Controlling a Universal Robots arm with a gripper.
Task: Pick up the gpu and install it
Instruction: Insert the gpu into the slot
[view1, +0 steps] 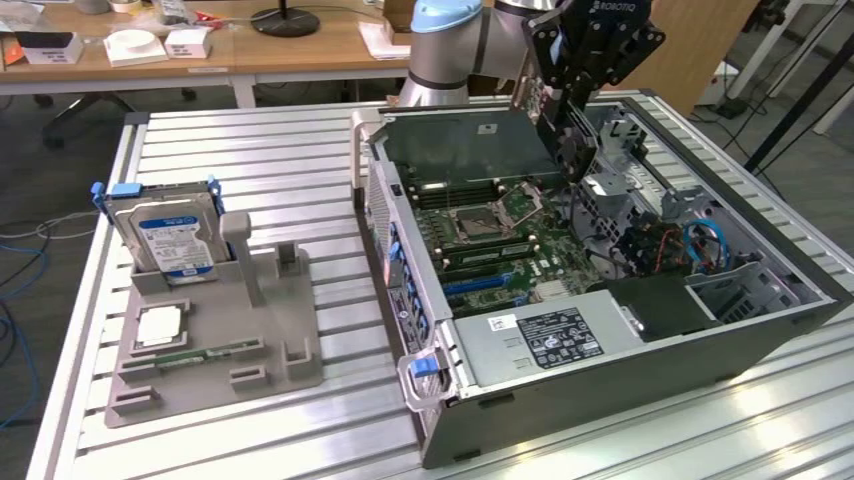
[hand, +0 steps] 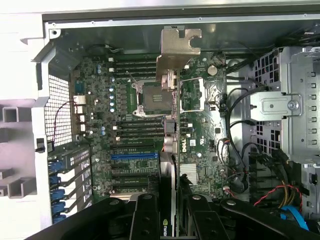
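Observation:
The gpu (view1: 571, 140) is a thin dark card hanging edge-down over the far side of the open computer case (view1: 747, 330). My gripper (view1: 571, 95) is shut on its upper edge. In the wrist view the gpu (hand: 170, 125) appears edge-on between my two black fingers (hand: 145, 212), with its metal bracket (hand: 176, 52) at the far end. It hovers above the motherboard (hand: 125, 100), over the processor socket (hand: 147, 95) area, apart from the board. A blue expansion slot (hand: 134, 156) lies on the board beside the card's line.
On the exterior view's left, a grey holder tray (view1: 267, 330) carries a blue-labelled hard drive (view1: 167, 235), a processor chip (view1: 158, 325) and a green memory stick (view1: 200, 353). Inside the case are a power supply (view1: 547, 335), a drive cage (hand: 287, 105) and loose cables (view1: 701, 245).

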